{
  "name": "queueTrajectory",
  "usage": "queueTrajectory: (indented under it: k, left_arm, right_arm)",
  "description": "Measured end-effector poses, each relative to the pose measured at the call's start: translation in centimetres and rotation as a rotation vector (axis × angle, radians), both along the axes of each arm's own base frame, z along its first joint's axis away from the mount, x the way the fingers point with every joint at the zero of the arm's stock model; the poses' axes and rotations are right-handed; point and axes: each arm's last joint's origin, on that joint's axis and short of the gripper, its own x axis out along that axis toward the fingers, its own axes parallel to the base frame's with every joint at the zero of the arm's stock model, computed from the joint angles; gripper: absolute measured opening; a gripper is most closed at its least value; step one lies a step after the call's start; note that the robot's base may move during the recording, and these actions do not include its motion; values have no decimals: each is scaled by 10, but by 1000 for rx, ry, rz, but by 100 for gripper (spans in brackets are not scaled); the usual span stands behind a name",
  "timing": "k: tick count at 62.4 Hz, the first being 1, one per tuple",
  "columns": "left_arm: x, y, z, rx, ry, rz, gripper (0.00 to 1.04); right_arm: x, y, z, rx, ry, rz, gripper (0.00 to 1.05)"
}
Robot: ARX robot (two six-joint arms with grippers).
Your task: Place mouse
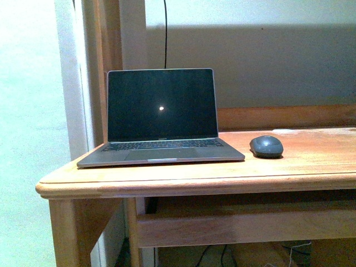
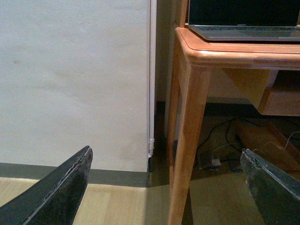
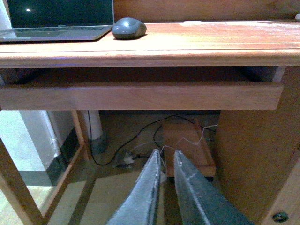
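The dark grey mouse [image 1: 266, 146] lies on the wooden desk [image 1: 311, 167], just right of the open laptop [image 1: 161, 119]. The right wrist view shows the mouse [image 3: 129, 27] on the desk top beside the laptop's corner [image 3: 56, 33]. My right gripper [image 3: 166, 157] is slightly open with nothing in it, held low below the desk's edge and well short of the mouse. My left gripper [image 2: 166, 157] is open and empty, up near desk-top height in front of the desk's left leg [image 2: 187, 136]. Neither gripper shows in the front view.
A drawer front [image 3: 140, 96] runs under the desk top. Cables [image 3: 136, 140] and a wooden box [image 3: 187, 147] lie on the floor beneath. A white wall [image 2: 75, 79] stands left of the desk. A wooden back rail [image 1: 289, 117] borders the desk's far side.
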Motion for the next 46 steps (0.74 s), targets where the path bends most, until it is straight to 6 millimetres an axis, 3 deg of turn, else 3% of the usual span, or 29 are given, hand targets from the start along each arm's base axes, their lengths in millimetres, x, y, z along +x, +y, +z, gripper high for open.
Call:
queueTrajectory:
  k: [4, 8, 39, 43, 46]
  left_arm:
    - [0, 0, 0, 0, 0, 0, 97]
    - [0, 0, 0, 0, 0, 0, 97]
    - [0, 0, 0, 0, 0, 0, 97]
    - [0, 0, 0, 0, 0, 0, 97]
    - [0, 0, 0, 0, 0, 0, 97]
  right_arm:
    - [0, 0, 0, -5, 0, -1, 2]
    - [0, 0, 0, -8, 0, -2, 3]
    - [0, 0, 0, -9, 0, -2, 88]
    - [0, 0, 0, -9, 0, -2, 98]
    - [0, 0, 0, -9, 0, -2, 97]
